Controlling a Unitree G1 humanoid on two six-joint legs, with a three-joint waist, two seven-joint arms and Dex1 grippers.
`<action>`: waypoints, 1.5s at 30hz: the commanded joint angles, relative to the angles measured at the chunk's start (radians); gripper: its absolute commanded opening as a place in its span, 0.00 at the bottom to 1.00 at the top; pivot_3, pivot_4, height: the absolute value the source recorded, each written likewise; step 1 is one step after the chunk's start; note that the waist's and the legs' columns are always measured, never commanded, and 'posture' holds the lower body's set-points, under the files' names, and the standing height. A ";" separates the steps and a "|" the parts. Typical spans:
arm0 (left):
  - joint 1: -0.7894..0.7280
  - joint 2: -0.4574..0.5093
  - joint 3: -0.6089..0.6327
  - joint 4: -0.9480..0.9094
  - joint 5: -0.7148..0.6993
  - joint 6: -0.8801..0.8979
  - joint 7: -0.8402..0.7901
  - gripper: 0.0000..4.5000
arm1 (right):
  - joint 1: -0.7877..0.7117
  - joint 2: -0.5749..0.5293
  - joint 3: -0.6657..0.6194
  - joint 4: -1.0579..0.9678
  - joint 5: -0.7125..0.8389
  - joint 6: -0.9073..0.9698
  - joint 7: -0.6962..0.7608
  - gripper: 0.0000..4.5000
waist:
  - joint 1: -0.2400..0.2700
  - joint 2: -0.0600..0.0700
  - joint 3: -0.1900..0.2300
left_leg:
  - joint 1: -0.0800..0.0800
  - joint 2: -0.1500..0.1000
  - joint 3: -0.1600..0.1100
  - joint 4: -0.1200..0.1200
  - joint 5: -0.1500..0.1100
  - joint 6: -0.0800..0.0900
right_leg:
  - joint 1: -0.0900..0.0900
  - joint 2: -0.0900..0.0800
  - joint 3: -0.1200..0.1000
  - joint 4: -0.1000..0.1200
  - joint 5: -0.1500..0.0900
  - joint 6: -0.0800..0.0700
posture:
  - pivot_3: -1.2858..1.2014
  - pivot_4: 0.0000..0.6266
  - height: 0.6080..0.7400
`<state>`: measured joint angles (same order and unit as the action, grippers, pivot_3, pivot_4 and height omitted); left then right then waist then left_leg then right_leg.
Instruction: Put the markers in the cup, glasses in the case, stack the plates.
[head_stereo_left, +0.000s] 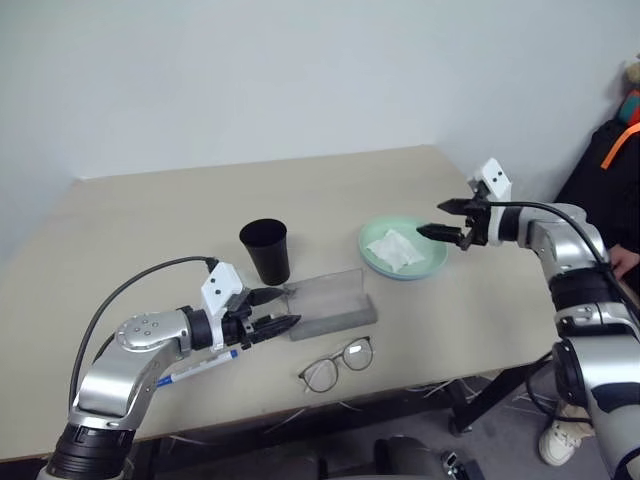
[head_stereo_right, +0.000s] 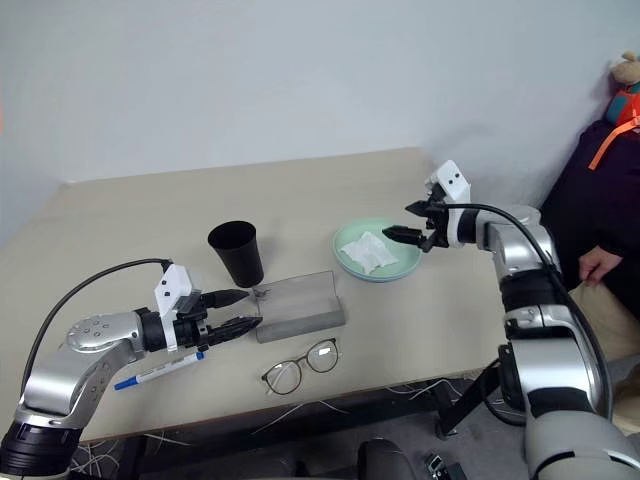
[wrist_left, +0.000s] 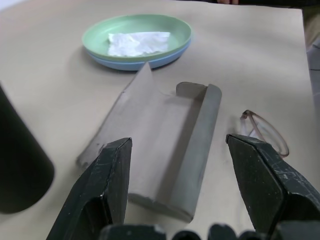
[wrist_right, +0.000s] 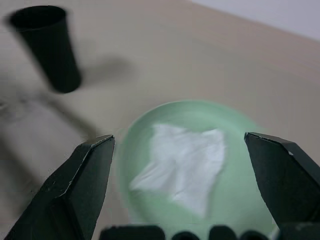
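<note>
Hovering above the pale mint green round plate (head_stereo_left: 425, 262), which sits stacked on the light blue plate (wrist_left: 165, 59) toward the desk's (head_stereo_left: 150, 220) right edge, the right gripper (head_stereo_left: 447, 220) has its jaws spread wide and empty. A crumpled white tissue (head_stereo_left: 395, 250) lies in the green plate. The left gripper (head_stereo_left: 275, 312), partly open and holding nothing, points at the flat grey case (head_stereo_left: 330, 305), whose translucent lid stands open. The tall black tapered cup (head_stereo_left: 265, 250) stands just behind the case. The wire-framed round glasses (head_stereo_left: 336, 364) lie near the front edge, and a white marker with blue cap (head_stereo_right: 158, 373) lies under the left wrist.
</note>
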<state>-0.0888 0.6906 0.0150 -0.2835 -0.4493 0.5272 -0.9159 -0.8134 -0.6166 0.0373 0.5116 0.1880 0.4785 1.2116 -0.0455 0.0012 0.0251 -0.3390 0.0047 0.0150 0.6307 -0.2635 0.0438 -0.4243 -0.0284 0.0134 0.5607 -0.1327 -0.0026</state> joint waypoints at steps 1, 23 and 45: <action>-0.042 0.003 -0.026 -0.033 -0.014 0.017 -0.020 0.70 | 0.029 -0.065 -0.010 -0.184 0.095 0.084 0.121 1.00 | -0.001 0.000 0.000 | 0.000 0.000 0.000 0.000 0.000 0.000 | 0.000 0.000 0.000 0.000 0.000 0.000 | 0.52 0.00 0.97; -0.174 0.043 -0.239 -0.035 0.003 0.216 -0.136 0.70 | 0.115 -0.144 0.003 -0.408 0.210 0.202 0.151 0.01 | 0.000 -0.001 0.001 | 0.001 0.001 0.001 0.002 0.000 0.000 | 0.000 0.001 0.000 -0.002 -0.001 0.000 | 0.52 0.00 0.97; -0.311 -0.021 -0.447 0.106 0.080 0.235 -0.222 0.57 | 0.173 -0.154 0.003 -0.466 0.228 0.216 0.086 0.00 | 0.001 -0.001 0.001 | -0.001 0.000 0.000 0.005 0.000 0.000 | 0.000 0.001 0.000 -0.002 -0.001 0.001 | 0.52 0.00 0.97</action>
<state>-0.3715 0.6747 -0.4310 -0.1735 -0.3732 0.7737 -1.1340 -0.6239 -0.7601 0.0618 0.0743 0.3938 0.6960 1.3041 -0.0448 -0.0002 0.0257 -0.3398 0.0044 0.0151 0.6359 -0.2635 0.0439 -0.4240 -0.0274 0.0140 0.5587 -0.1333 -0.0021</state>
